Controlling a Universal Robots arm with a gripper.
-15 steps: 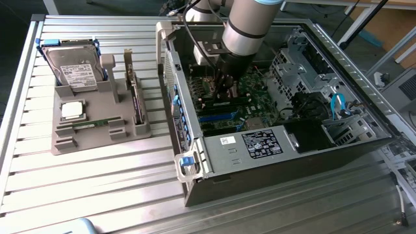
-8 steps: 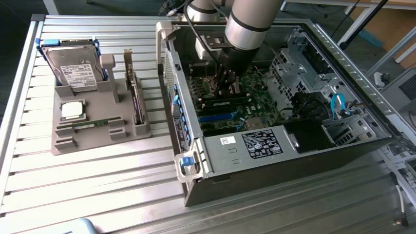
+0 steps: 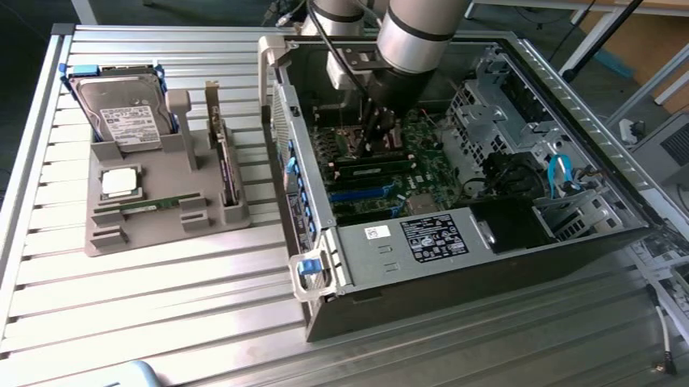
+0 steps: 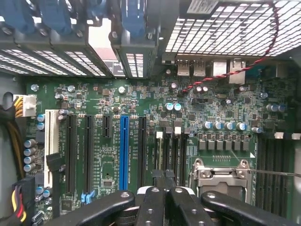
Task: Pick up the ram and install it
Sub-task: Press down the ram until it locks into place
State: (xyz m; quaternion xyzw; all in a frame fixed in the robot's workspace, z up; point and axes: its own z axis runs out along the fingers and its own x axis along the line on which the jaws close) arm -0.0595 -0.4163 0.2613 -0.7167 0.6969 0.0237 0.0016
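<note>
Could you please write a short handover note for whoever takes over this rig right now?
Gripper: shut, down inside the open computer case, just above the memory slots beside the processor socket. No ram is pinched between its fingers.
Things: one ram lies in the grey holder on the exterior view's left, outside the case.
Done: arm brought to the slots.
Left: a seated ram is not confirmed; the holder's ram is not installed.

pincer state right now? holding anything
Pincer: closed, down inside the computer case over the motherboard. No ram stick sits between its fingers.
</note>
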